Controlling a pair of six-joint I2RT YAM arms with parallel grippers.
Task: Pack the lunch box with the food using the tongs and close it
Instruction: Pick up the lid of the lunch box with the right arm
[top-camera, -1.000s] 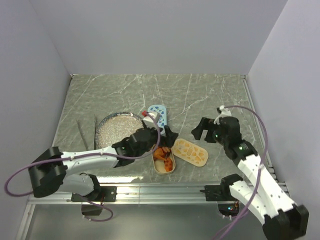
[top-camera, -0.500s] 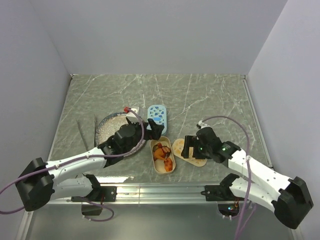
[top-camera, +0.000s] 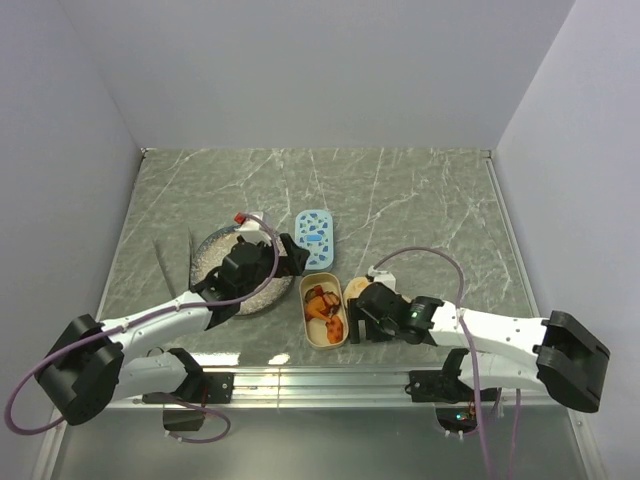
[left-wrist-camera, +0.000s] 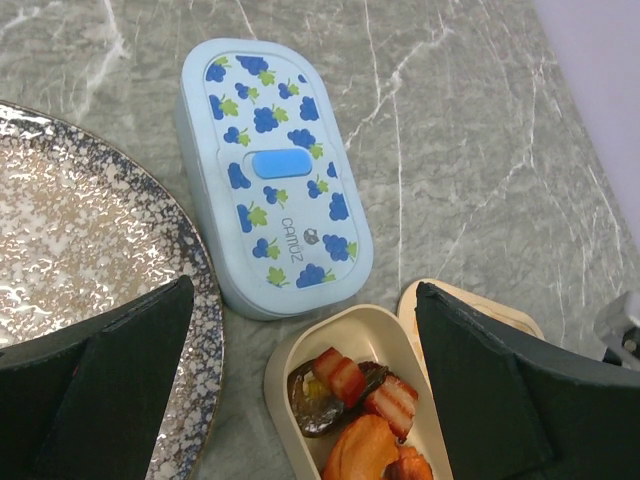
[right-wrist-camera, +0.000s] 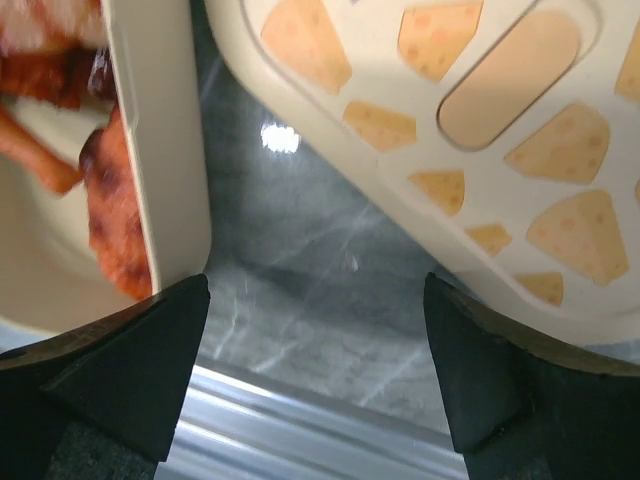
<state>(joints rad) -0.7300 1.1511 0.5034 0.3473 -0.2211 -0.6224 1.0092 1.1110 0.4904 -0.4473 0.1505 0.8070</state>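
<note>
The food (top-camera: 324, 303) (orange and reddish chunks) lies in the open cream lunch box (top-camera: 326, 342), just left of the right gripper (right-wrist-camera: 315, 280). Its jaws gape wide and empty over the table (right-wrist-camera: 290, 320), between box and cheese-patterned lid (right-wrist-camera: 480, 150). The left gripper (left-wrist-camera: 300, 290), equally wide and holding nothing, hovers beyond the box. Blue flowered box (left-wrist-camera: 270, 180) ahead of it, speckled plate (left-wrist-camera: 70, 240) beneath its left finger, tongs (top-camera: 190, 258) well to its left.

Blue box (left-wrist-camera: 272, 205) blueberry print; cream lid (right-wrist-camera: 480, 160) orange cheese-wedge pattern.
</note>
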